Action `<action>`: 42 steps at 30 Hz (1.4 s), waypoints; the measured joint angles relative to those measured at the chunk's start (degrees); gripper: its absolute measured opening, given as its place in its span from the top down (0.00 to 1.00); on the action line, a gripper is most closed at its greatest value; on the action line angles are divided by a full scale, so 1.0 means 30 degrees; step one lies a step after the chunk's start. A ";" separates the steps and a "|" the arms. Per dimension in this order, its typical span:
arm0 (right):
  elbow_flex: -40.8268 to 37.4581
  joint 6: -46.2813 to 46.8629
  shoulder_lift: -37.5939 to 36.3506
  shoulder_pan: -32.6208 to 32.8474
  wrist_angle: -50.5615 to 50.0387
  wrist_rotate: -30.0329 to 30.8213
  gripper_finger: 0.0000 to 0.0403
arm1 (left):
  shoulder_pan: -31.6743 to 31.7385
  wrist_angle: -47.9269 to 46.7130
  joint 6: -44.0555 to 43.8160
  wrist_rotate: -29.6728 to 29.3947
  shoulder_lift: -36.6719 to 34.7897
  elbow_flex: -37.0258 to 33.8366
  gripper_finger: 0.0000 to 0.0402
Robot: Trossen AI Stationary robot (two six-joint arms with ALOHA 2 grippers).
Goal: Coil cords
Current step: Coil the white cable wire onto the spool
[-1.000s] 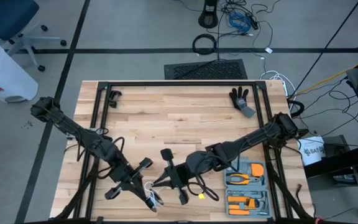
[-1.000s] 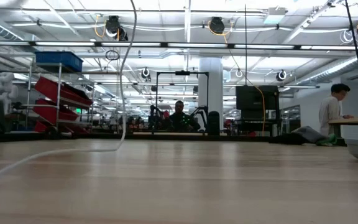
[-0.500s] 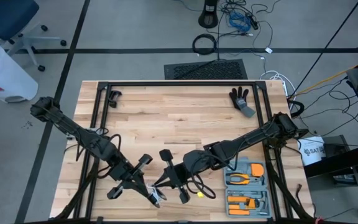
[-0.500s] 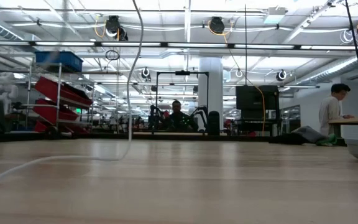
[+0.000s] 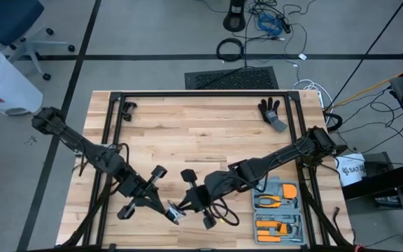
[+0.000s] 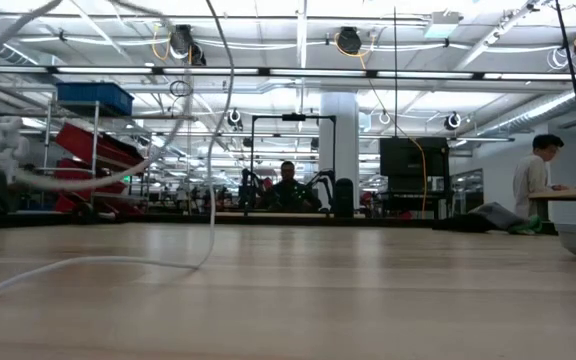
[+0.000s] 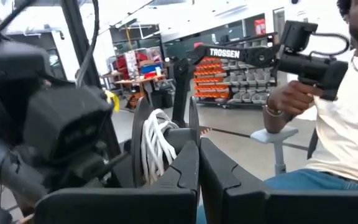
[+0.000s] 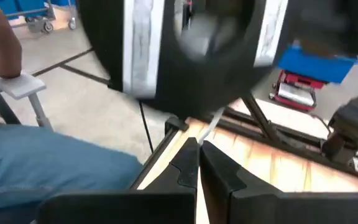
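One cord (image 7: 155, 146) wound on one reel (image 7: 143, 140); both pincers, left (image 7: 197, 152) and right (image 8: 197, 152), closed beside it; "TROSSEN" readable behind.

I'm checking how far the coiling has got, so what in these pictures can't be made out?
- High view: round black reel too small, wedged between left gripper and right gripper; turns uncountable.
- Left wrist view: thin white cord wound on the reel, partly hidden by the fingers.
- Right wrist view: reel blurred.
- Low view: cord's ends cut off.

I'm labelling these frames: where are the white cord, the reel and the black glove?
white cord (image 6: 88, 264), low view, slack on the tabletop.
reel (image 7: 140, 140), left wrist view, black rim.
black glove (image 5: 270, 110), high view, palm.
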 joint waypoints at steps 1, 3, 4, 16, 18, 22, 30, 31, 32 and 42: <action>0.0000 0.0021 0.0000 0.0000 -0.0328 0.0007 1.00 | -0.0062 -0.0067 -0.0014 -0.0055 -0.0155 0.0000 1.00; 0.0005 0.0272 -0.0005 0.0000 -0.1091 0.0029 1.00 | -0.0246 -0.0516 -0.0019 -0.0568 -0.0544 -0.0007 1.00; 0.0007 0.0409 -0.0007 0.0000 -0.1500 0.0036 1.00 | -0.0309 -0.0887 -0.0026 -0.0935 -0.0763 -0.0015 1.00; 0.0015 0.1613 -0.0595 -0.0217 -0.4575 0.0704 1.00 | -0.1557 -0.5196 -0.0554 -0.5305 -0.3169 -0.0029 1.00; 0.0015 0.1793 -0.0785 -0.0239 -0.4984 0.1522 0.99 | -0.1739 -0.5439 -0.0553 -0.5800 -0.3335 -0.0029 1.00; 0.0003 0.2273 -0.0976 -0.0118 -0.6442 0.1674 0.95 | -0.2008 -0.5376 -0.0557 -0.6696 -0.3464 0.0006 1.00; -0.0029 0.3845 -0.0940 0.0755 -0.9292 0.5977 0.84 | -0.1995 -0.5544 -0.1060 -0.7454 -0.3510 0.0022 1.00; -0.0075 0.3858 -0.0940 0.0881 -0.9132 0.6677 0.83 | -0.2002 -0.5544 -0.1061 -0.7467 -0.3511 0.0022 1.00; -0.0271 0.3848 -0.0940 0.0990 -0.8463 0.7345 0.82 | -0.2002 -0.5556 -0.1061 -0.7481 -0.3511 0.0022 1.00; -0.6852 -0.0091 -0.0834 0.0763 0.3325 0.9669 0.82 | -0.2002 -0.5309 -0.1836 -0.7302 -0.4031 0.0015 1.00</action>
